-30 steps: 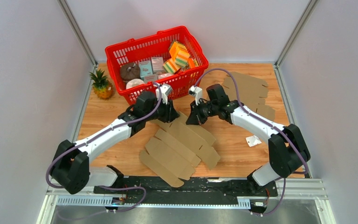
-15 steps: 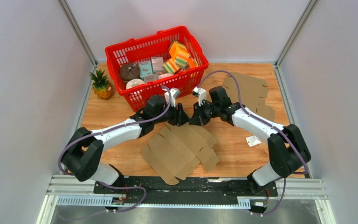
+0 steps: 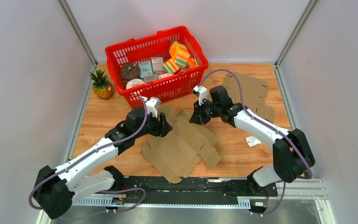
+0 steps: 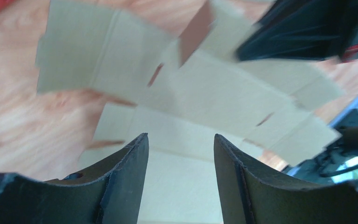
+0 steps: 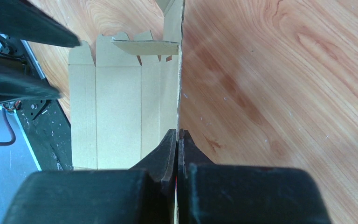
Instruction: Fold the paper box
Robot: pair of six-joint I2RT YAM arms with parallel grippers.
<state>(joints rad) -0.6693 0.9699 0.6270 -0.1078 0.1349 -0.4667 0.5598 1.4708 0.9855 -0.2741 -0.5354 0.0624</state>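
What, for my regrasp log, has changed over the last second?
The left claw opened and drew back toward its base, away from the far corner of the paper box. The right claw stayed shut on its far edge; the red basket did not move.

Bright even light, soft shadows; paper box (image 4: 223, 93) blurred, left wrist view.

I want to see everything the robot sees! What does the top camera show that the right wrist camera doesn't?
Only the top camera shows the red basket and the pineapple. Only the right wrist camera shows up close the right gripper pinched shut on the cardboard box's raised edge. Both show the flat box and the wooden table.
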